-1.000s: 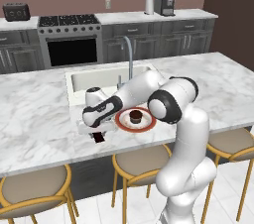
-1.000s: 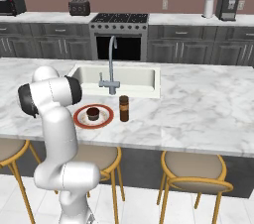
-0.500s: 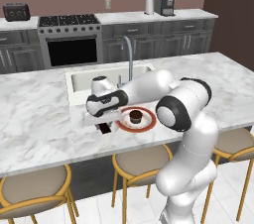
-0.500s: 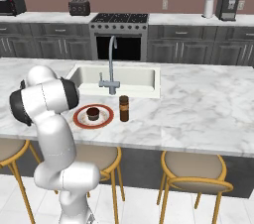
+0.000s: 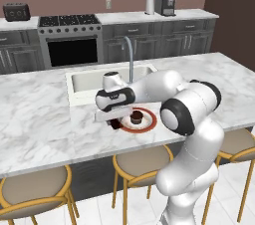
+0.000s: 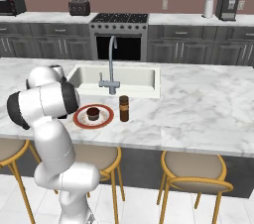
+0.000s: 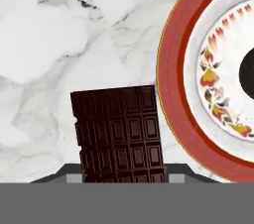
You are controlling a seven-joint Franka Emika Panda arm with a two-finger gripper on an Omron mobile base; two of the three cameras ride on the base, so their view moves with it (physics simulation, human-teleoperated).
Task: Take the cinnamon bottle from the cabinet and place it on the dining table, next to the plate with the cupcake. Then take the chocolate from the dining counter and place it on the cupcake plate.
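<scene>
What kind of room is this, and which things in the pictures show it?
A home kitchen, rendered. A stove stands against the back wall, a sink with a tap is set in the marble island, and stools line its near side.

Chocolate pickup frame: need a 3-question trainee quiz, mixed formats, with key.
1. True or false: the chocolate already lies on the plate.
2. Where does the cinnamon bottle stand?
A. in the sink
B. on the counter beside the plate
C. on the stove
3. Fill in: the gripper is ____ on the chocolate.

Key
1. False. In the hand view the bar is over bare marble, just outside the red rim.
2. B. In the right base view it stands upright beside the plate holding the cupcake.
3. Shut. The bar runs down between the fingertips.
</scene>
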